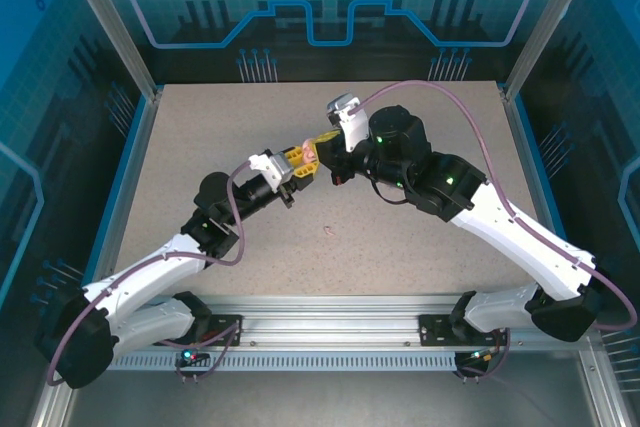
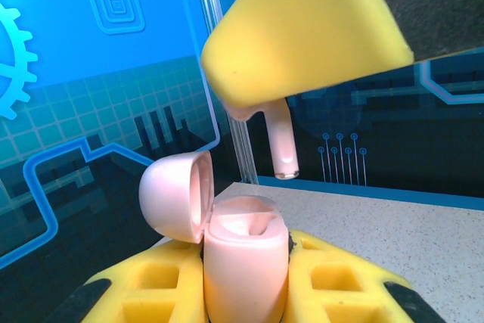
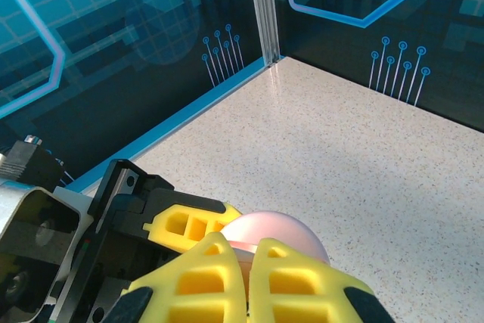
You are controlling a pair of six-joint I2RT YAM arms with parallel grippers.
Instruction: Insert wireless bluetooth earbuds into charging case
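Observation:
A pale pink charging case (image 2: 243,262) stands upright with my left gripper (image 2: 246,266) shut on its body, and its round lid (image 2: 175,194) is swung open to the left. Just above the case's open well hangs a pale pink earbud (image 2: 281,141), stem pointing down, pinched by my right gripper (image 3: 252,262), whose yellow finger (image 2: 302,28) shows from above. In the top view the left gripper (image 1: 293,169) and right gripper (image 1: 318,150) meet over the middle of the table, with the case (image 1: 308,157) between them. A second small pink earbud (image 1: 330,231) lies loose on the table nearer the arms.
The speckled table (image 1: 420,247) is walled by blue panels with a metal post (image 2: 227,73) at the far corner. In the right wrist view, the case's pink lid (image 3: 280,234) and a left-gripper finger (image 3: 193,225) sit just beyond my right fingers.

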